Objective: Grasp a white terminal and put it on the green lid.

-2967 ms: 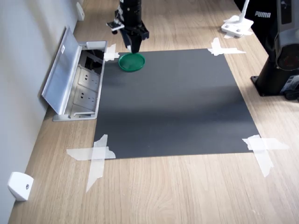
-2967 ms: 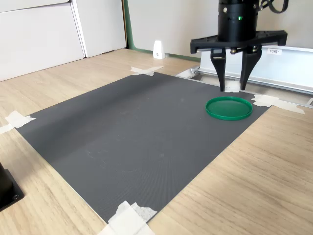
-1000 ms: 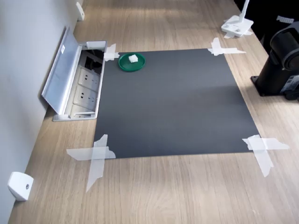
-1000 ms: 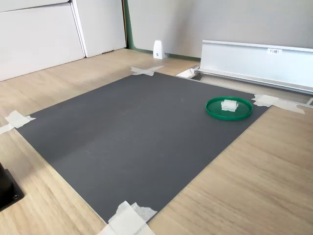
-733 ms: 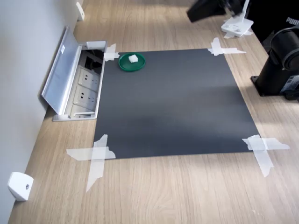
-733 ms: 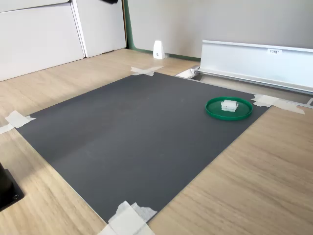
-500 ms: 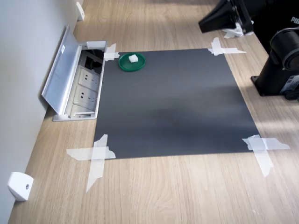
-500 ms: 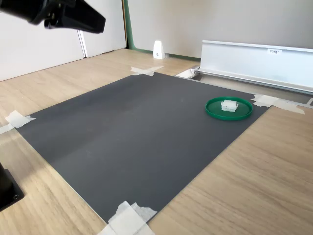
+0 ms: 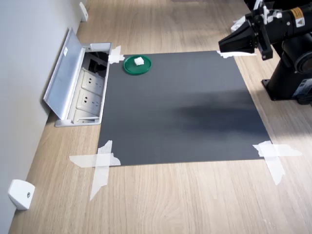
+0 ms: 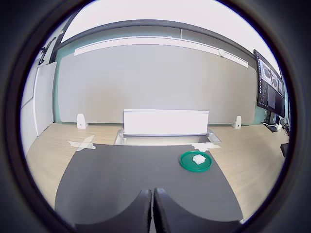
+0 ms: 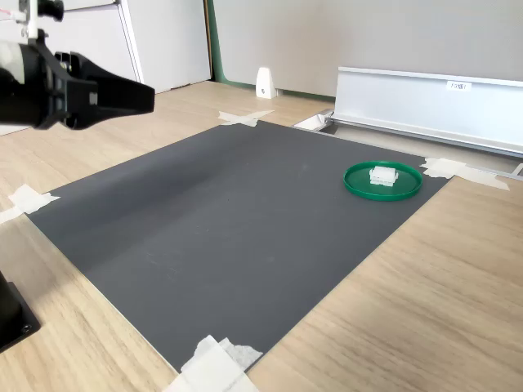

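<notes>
Since three seconds ago the gripper (image 9: 225, 45) has left the green lid (image 9: 137, 65) and now hangs above the mat's edge near the first exterior view's top right corner, well apart from the lid. Its fingers (image 10: 144, 208) lie pressed together in the wrist view, with no gap visible and nothing between them.

White terminal (image 11: 382, 175): resting inside the green lid, within the raised rim, confirmed in both exterior views and in the wrist view. It sits slightly off the lid's centre.

Green lid: flat on the dark grey mat (image 9: 180, 107), at the mat's corner just beside the open socket box (image 9: 87, 90) in the first exterior view. A white tape strip (image 9: 115, 54) holds that corner down, just beside the lid.

Mat: taped to the wooden desk (image 9: 185, 200) at all four corners.

Socket box: metal flap (image 11: 429, 106) raised and leaning toward the wall.

Other items: a white wedge-shaped piece (image 9: 20, 194) at the first exterior view's lower left, against the wall; the arm's black base (image 9: 292, 73) at the first exterior view's right edge.
</notes>
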